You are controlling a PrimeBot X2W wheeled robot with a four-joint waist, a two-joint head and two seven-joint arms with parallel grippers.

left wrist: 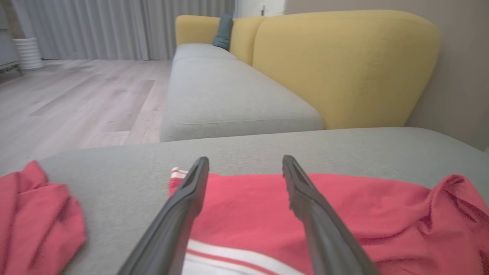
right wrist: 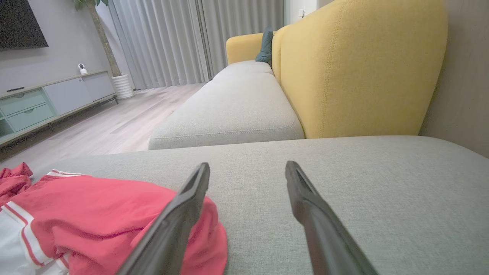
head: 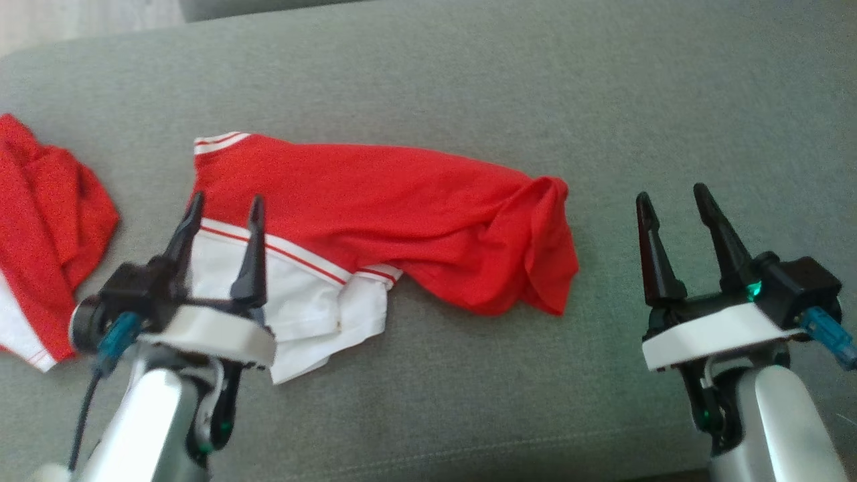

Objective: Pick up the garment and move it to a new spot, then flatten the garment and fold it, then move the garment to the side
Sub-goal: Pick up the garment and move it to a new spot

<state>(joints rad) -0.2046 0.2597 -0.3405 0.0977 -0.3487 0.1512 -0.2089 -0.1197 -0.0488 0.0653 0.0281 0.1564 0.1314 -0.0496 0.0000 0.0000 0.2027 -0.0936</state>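
Sprawling on grey cushion [head: 428,80], red-and-white garment [head: 375,194]; left gripper [head: 226,201] splayed over it, perhaps touching; right gripper [head: 671,191] splayed, well apart

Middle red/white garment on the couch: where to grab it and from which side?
Likely its two ends, from above. The garment lies stretched sideways on the cushion: left gripper, open, is at the striped white end; right gripper, open, should come in from the right onto the bunched red end, whose raised folds offer a pinch.
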